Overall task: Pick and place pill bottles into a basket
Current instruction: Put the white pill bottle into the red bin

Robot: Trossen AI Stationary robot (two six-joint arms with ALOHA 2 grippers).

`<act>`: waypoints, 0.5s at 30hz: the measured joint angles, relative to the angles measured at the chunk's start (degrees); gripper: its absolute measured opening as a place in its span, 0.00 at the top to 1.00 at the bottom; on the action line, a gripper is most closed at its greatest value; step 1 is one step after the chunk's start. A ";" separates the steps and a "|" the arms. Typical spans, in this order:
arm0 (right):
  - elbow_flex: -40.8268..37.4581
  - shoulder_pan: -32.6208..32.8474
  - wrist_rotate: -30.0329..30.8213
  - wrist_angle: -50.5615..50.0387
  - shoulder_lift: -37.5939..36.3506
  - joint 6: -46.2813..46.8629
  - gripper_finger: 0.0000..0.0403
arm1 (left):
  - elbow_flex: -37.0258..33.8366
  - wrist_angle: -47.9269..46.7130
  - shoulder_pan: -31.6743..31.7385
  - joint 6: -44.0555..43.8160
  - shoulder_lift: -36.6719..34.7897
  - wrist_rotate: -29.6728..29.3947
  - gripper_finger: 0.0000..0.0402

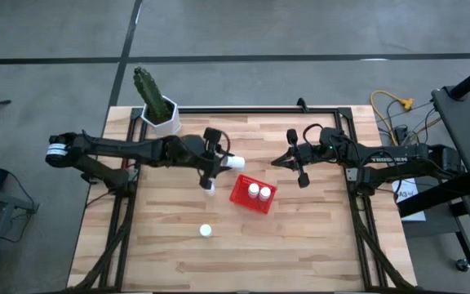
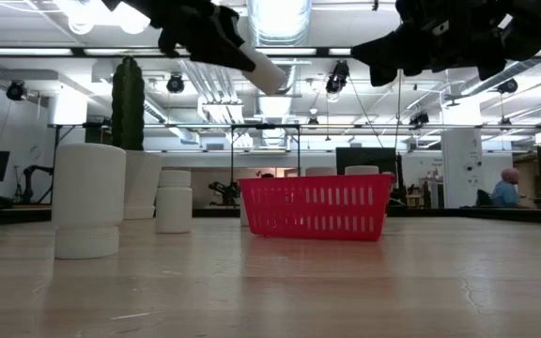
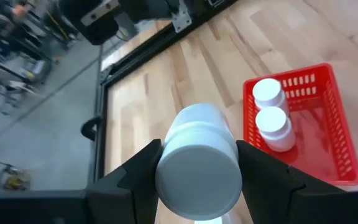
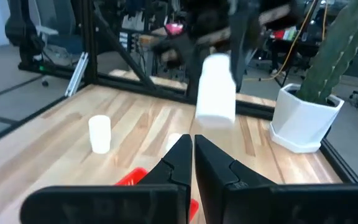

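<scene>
My left gripper (image 1: 216, 161) is shut on a white pill bottle (image 1: 233, 162) in the air, just left of the red basket (image 1: 253, 194); the low view shows this bottle (image 2: 261, 66) tilted high above the table. Two bottles (image 3: 269, 93) (image 3: 276, 129) stand in the basket. One bottle (image 1: 210, 189) stands on the table below my left gripper and another (image 1: 206, 231) nearer the front. My right gripper (image 1: 294, 160) is shut and empty in the air, right of the basket. My left gripper pinches the bottle's round side wall (image 3: 166, 155) between its two fingers (image 3: 263, 177), one on each side. The bottle lies along the fingers, one round end facing the wrist camera. It is lifted clear of the table and slants, its free end (image 2: 275, 80) lower, toward the basket.
A white hexagonal pot (image 1: 161, 114) with a green cactus (image 1: 146, 86) stands at the table's far left corner. A black frame (image 1: 251, 110) runs along the table's far and side edges. Bare wood lies in front of the basket.
</scene>
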 joint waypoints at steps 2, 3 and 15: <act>-0.02 0.00 0.02 -0.86 0.00 -0.45 0.98 | 2.96 -4.06 0.97 -1.01 0.85 1.50 0.58; -0.02 0.00 0.00 -1.44 0.00 -0.62 0.98 | 4.41 -5.55 1.45 -1.71 1.59 2.34 0.58; -1.34 0.00 0.46 -5.09 0.26 -2.59 0.98 | 18.87 -22.09 2.62 -4.26 14.92 11.28 0.58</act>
